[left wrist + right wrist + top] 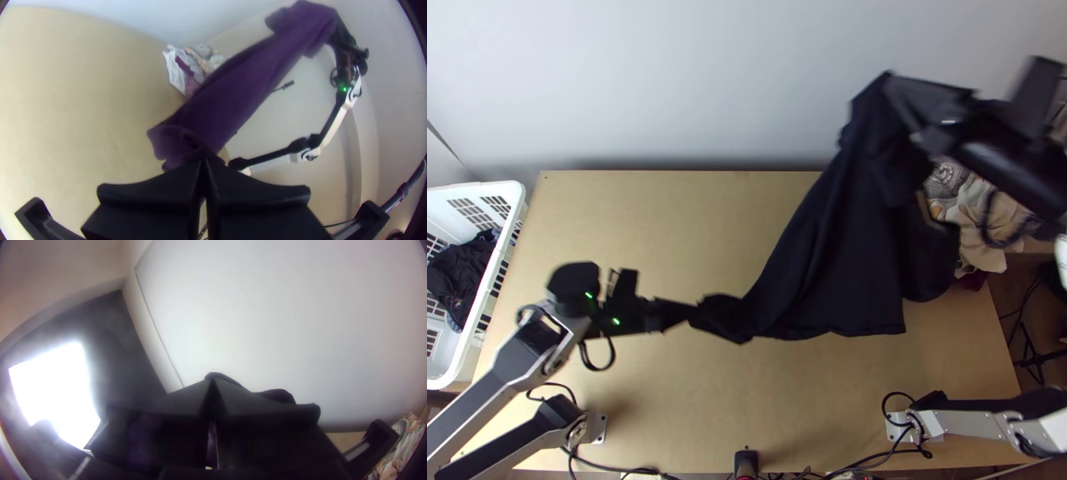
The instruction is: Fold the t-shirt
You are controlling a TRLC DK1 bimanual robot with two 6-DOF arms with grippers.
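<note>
We hold the dark t-shirt (827,264) stretched between our two arms, over the middle and right of the worktop (667,232). Our left end effector (689,314) is above the left middle part of the worktop, its fingers clamped on a bunched end of the t-shirt. In the left wrist view, the fingers of this end effector (203,162) press together at the gathered cloth.

Our right end effector (895,90) is farther off, at the far right and raised high, clamped on the other end of the t-shirt. In the right wrist view, the fingers of this end effector (212,382) meet at their tips, with a bit of dark cloth showing just past them.

Between the two grips the t-shirt slants from the far right down toward the left, unfolded but loosely creased, with its lower edge hanging on the near side. We cannot tell whether that edge touches the worktop.

At the left edge of the worktop we have a white basket (517,192) with dark clothes (463,272) inside. At the far right corner lies a heap of pale, patterned clothes (979,216). Black cables (611,466) run along the near edge.
</note>
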